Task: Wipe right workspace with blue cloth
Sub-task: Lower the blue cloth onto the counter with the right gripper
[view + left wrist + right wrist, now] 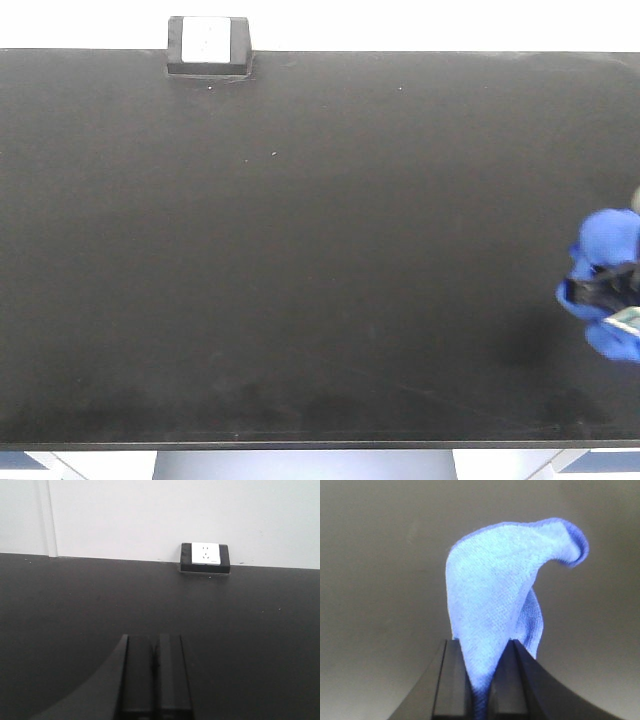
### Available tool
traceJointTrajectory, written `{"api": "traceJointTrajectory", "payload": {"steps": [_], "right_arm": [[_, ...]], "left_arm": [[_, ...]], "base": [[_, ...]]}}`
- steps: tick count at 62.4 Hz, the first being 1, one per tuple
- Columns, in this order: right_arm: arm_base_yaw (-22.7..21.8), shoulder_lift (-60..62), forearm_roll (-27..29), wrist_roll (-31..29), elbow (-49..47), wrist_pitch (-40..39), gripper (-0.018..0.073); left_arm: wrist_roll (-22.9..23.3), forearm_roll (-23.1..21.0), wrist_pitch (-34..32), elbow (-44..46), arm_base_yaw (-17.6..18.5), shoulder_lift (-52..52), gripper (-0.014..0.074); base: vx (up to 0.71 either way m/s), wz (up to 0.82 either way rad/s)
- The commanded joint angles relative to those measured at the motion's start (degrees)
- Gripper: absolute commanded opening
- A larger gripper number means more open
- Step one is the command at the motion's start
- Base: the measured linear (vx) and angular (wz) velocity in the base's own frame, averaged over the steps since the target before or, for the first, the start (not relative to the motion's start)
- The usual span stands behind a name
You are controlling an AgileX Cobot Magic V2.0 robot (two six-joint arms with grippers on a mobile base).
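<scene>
Blue cloth (606, 262) at 3 o'clock in the front view, bunched and partly cut off by the frame, over the right workspace (300, 250) near its right end; contact with the surface not possible to judge. Pinched in the right gripper (479, 647), both fingers (451, 680) clamped on a lower fold, the rest standing toward 12 o'clock in the wrist view with a curled tip leaning to 1 o'clock. From the cloth toward 9 o'clock, unbroken matte black running to the left frame edge. Front rim straight along 6 o'clock, with faint smears just inside it; back rim along 12 o'clock, meeting a white wall (150, 515). Small black box with a white top (208, 45) at 11 o'clock, set on that back rim, well apart from the cloth. Left gripper (154, 647) above the benchtop, fingers pressed together on nothing, pointing toward 12 o'clock, the box at 1 o'clock in its view
</scene>
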State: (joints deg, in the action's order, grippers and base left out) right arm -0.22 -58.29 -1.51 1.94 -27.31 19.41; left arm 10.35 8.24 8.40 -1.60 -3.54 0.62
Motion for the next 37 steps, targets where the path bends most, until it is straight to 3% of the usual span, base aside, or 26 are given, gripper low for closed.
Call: {"api": "traceJointTrajectory", "payload": {"steps": [1, 17, 22, 26, 37], "right_arm": [[-0.19, -4.78, 0.89, 0.21, -1.63, -9.95, 0.0000], [0.04, -19.33, 2.07, -0.26, -1.70, -15.49, 0.0000], [2.46, -23.42, 2.20, -0.26, -1.80, -16.73, 0.0000], [6.74, -26.01, 2.50, 0.09, -1.80, -18.88, 0.0000], [24.31, -30.64, 7.68, 1.31, -3.39, -27.61, 0.0000]], "left_arm": [[0.49, 0.05, -4.64, -1.75, 0.20, 0.83, -0.0006], [0.49, 0.05, -4.64, -1.75, 0.20, 0.83, -0.0006], [0.49, 0.05, -4.64, -1.75, 0.20, 0.83, -0.0006], [0.49, 0.05, -4.64, -1.75, 0.20, 0.83, -0.0006], [0.49, 0.05, -4.64, -1.75, 0.20, 0.83, -0.0006]], "base": [[0.00, 0.00], [0.00, 0.00], [0.00, 0.00], [0.00, 0.00], [0.00, 0.00]]}}
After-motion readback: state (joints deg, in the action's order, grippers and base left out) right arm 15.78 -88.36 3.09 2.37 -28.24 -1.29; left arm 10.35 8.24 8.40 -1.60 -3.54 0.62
